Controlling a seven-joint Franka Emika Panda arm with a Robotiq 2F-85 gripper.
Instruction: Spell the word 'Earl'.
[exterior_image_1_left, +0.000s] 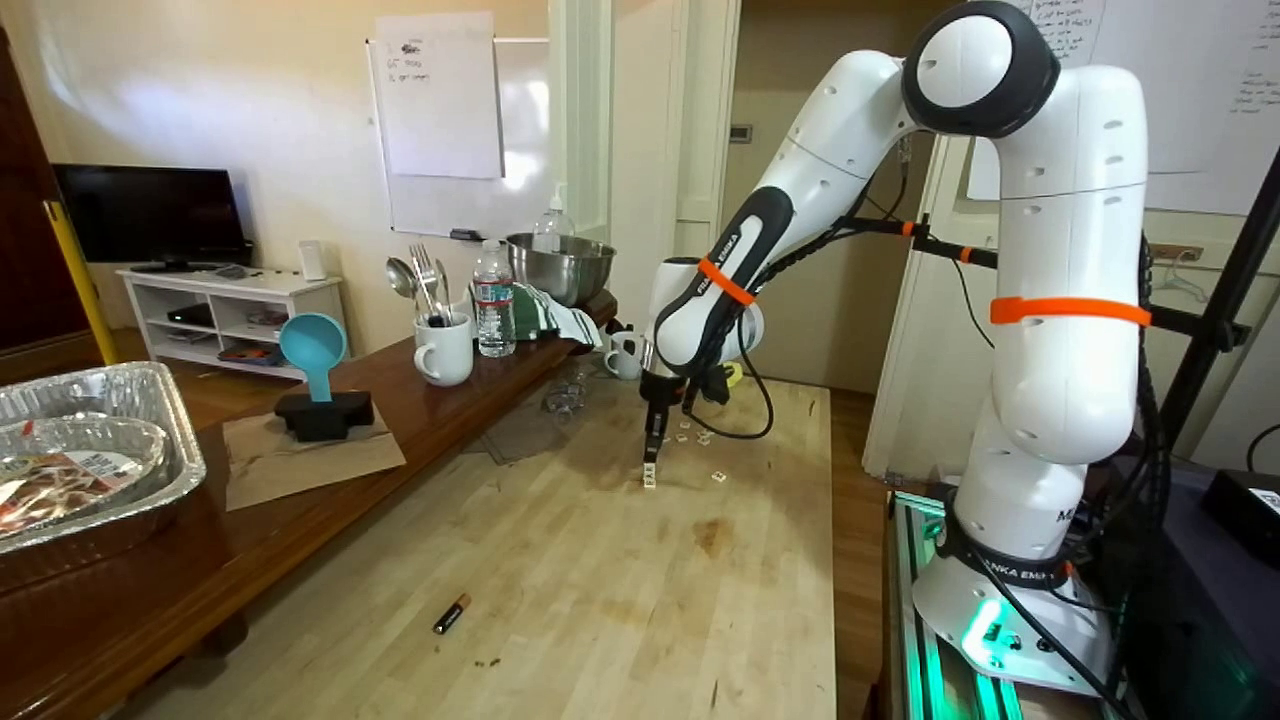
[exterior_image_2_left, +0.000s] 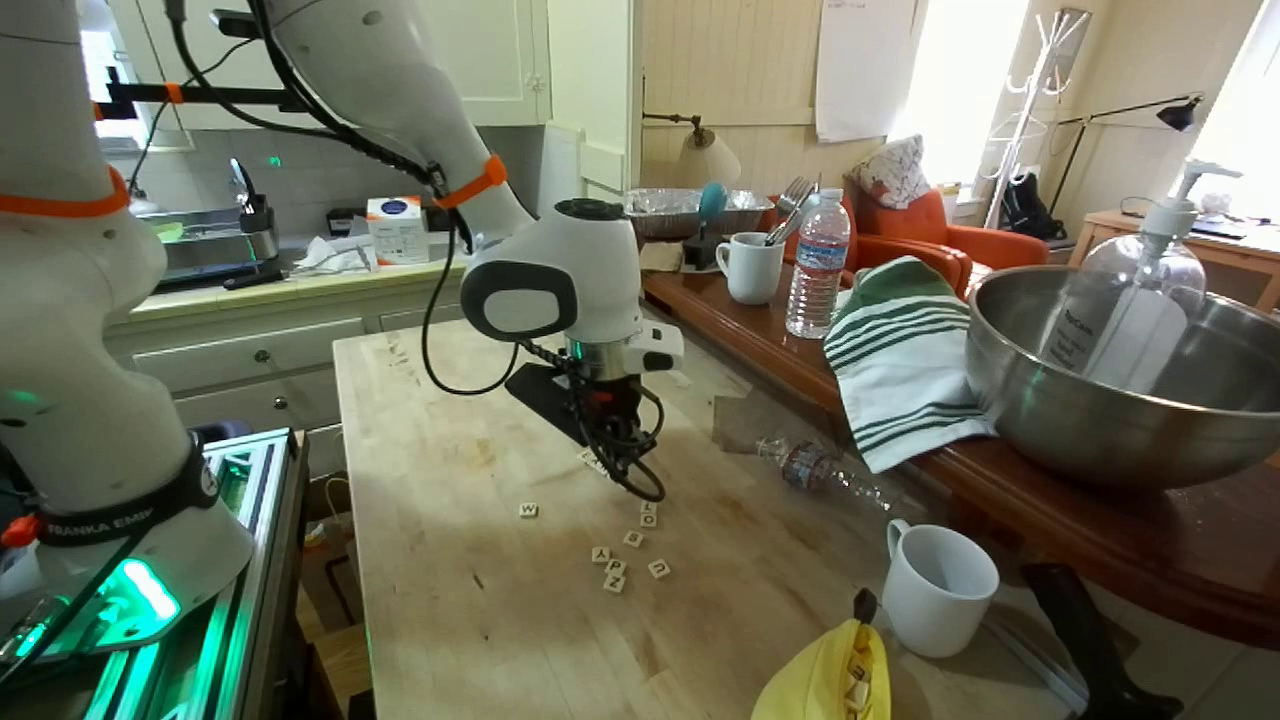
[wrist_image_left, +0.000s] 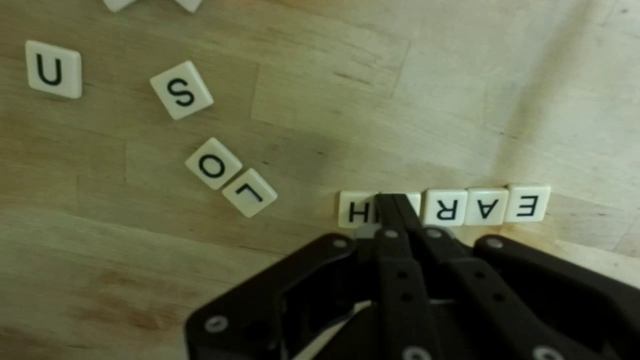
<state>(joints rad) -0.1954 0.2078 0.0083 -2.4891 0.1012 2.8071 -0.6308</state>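
In the wrist view, cream letter tiles form an upside-down row: an E tile (wrist_image_left: 527, 203), A tile (wrist_image_left: 485, 206), R tile (wrist_image_left: 446, 207), a tile (wrist_image_left: 414, 201) with its letter mostly hidden, and an H tile (wrist_image_left: 352, 210). A narrow gap separates the R from the covered tile. My gripper (wrist_image_left: 395, 197) has its fingers together, on or just above the covered tile. An L tile (wrist_image_left: 249, 192) lies beside an O tile (wrist_image_left: 213, 163), left of the row. In exterior views the gripper (exterior_image_1_left: 652, 458) points down at the row (exterior_image_1_left: 649, 476); the row (exterior_image_2_left: 592, 460) is partly hidden.
An S tile (wrist_image_left: 182, 90), a U tile (wrist_image_left: 53, 69) and a W tile (exterior_image_2_left: 528, 510) lie loose. A yellow pouch (exterior_image_2_left: 830, 675), white mug (exterior_image_2_left: 940, 590) and plastic bottle (exterior_image_2_left: 820, 470) are on the table. A battery (exterior_image_1_left: 452, 613) lies nearer the front.
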